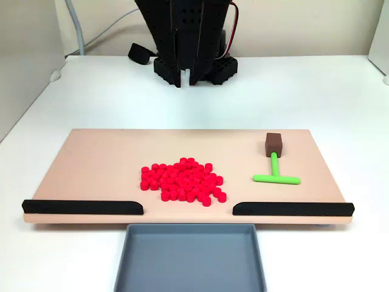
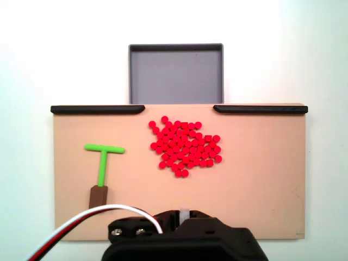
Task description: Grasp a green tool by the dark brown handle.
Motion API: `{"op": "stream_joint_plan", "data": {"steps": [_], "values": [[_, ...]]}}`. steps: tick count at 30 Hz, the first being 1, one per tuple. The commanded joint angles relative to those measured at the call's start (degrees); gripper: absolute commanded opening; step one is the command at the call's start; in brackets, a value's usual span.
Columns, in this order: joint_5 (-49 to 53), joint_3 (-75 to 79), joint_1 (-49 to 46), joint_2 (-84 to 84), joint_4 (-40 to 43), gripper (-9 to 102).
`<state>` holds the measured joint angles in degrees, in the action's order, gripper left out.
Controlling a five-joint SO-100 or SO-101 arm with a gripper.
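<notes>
We saw a matte black plastic robot arm (image 1: 185,36) at the far edge of the white table in a fixed view, its flat panels pierced by rows of small round holes. A thin red wire (image 1: 233,24) ran down its right side, and its base was a chunky black block. In another fixed view, the black housing (image 2: 185,239) carried two silver screws (image 2: 140,232) and a white cable with red and black strands (image 2: 81,223) curving off to the left.

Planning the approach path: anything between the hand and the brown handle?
Nothing visible. The dark brown handle sits on bare board, with the green tool trailing away from the arm. The red cylinder pile lies well aside.
</notes>
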<state>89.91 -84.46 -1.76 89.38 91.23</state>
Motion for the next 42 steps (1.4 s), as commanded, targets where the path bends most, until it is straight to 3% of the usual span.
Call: {"op": "stream_joint_plan", "data": {"steps": [1,42], "values": [[-6.8,0.6,1.6,1.3,0.5,0],[-3.5,-1.6,1.2,2.2,0.5,0]]}}
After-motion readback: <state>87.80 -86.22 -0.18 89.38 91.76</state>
